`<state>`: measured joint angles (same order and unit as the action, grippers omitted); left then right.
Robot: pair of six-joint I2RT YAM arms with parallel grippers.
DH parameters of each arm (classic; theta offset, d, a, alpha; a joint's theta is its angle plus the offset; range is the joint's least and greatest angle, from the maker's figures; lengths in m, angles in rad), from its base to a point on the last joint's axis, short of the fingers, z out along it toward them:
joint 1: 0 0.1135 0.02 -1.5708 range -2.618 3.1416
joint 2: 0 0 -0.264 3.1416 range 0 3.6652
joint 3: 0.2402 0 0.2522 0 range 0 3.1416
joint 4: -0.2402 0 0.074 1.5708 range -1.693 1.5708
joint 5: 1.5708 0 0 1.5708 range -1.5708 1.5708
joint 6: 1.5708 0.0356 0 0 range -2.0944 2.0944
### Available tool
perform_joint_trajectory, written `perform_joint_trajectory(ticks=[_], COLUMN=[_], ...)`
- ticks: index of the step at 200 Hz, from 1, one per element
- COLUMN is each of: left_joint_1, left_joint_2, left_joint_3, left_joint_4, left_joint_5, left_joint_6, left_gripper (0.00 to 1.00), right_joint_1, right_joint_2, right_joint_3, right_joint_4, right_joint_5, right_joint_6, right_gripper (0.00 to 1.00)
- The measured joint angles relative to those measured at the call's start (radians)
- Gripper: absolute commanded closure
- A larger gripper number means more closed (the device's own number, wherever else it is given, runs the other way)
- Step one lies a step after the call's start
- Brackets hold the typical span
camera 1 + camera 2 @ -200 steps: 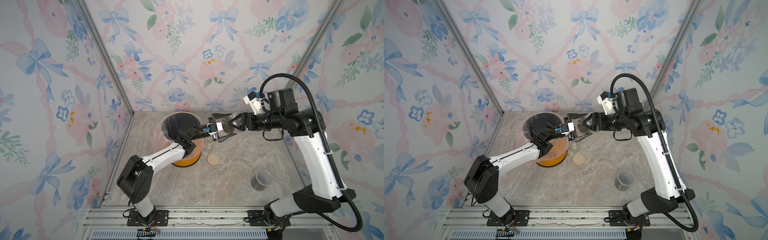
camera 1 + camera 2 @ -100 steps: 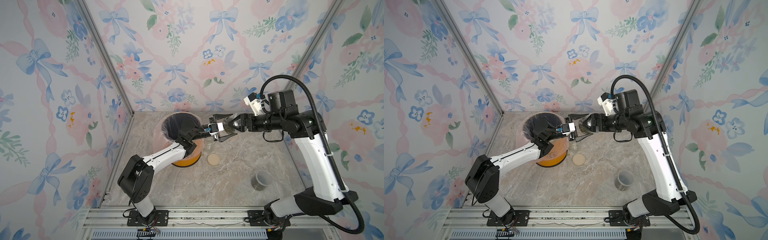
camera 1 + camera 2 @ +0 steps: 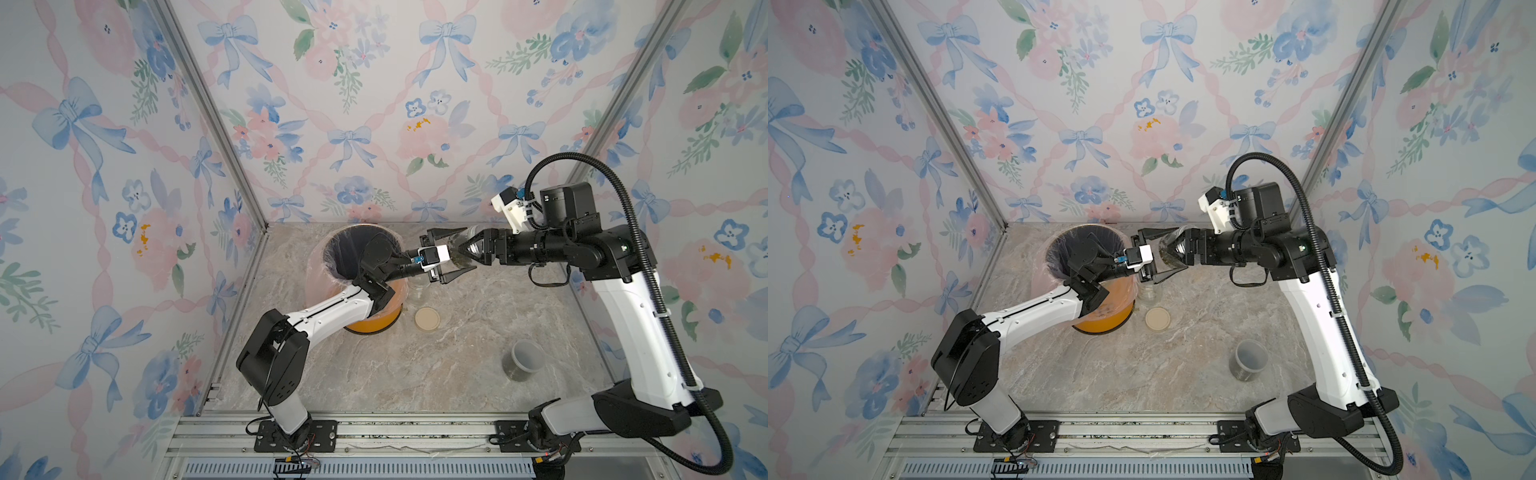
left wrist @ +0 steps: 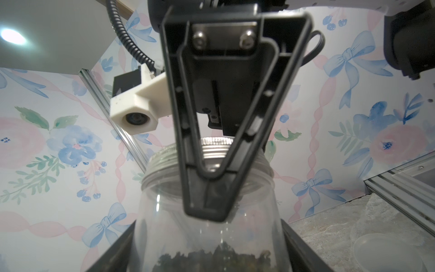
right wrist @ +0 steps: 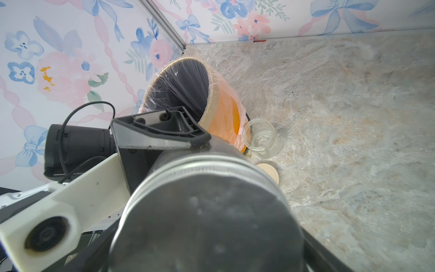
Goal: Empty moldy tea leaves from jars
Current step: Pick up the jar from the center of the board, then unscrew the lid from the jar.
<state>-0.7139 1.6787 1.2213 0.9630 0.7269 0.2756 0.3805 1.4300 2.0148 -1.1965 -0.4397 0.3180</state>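
Now right claw (image 3: 446,255) wider around jar (image 3: 464,249)

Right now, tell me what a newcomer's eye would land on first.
Mid-air beside the tall orange plastic-lined bin, the left gripper clamps a clear cylindrical jar of dark crumbly tea leaves, the right gripper at its flat silver lid. On the marble table, a beige round lid lies near an empty clear jar.
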Motion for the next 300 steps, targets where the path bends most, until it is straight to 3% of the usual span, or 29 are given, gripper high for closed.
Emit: perform_joint_trajectory(ticks=[109, 179, 236, 300], left_joint_1=[0.0, 0.0, 0.0, 0.025], left_joint_2=[-0.012, -0.212, -0.404, -0.446], left_joint_3=[-0.009, -0.165, -0.262, -0.286], left_joint_4=[-0.003, -0.089, -0.2, -0.241], left_joint_5=[-0.221, -0.417, -0.568, -0.665], left_joint_6=[-0.026, 0.033, 0.2, 0.431], left_gripper=[0.47, 0.47, 0.47, 0.48], right_joint_1=[-0.057, -0.06, -0.017, 0.075], right_joint_2=[-0.163, -0.227, -0.224, -0.122], right_joint_3=[-0.193, -0.344, -0.469, -0.382], right_joint_4=[0.127, 0.296, 0.558, 0.684], right_joint_5=[-0.093, -0.128, -0.129, -0.087], right_joint_6=[0.027, 0.074, 0.21, 0.333], right_gripper=[0.03, 0.03, 0.03, 0.03])
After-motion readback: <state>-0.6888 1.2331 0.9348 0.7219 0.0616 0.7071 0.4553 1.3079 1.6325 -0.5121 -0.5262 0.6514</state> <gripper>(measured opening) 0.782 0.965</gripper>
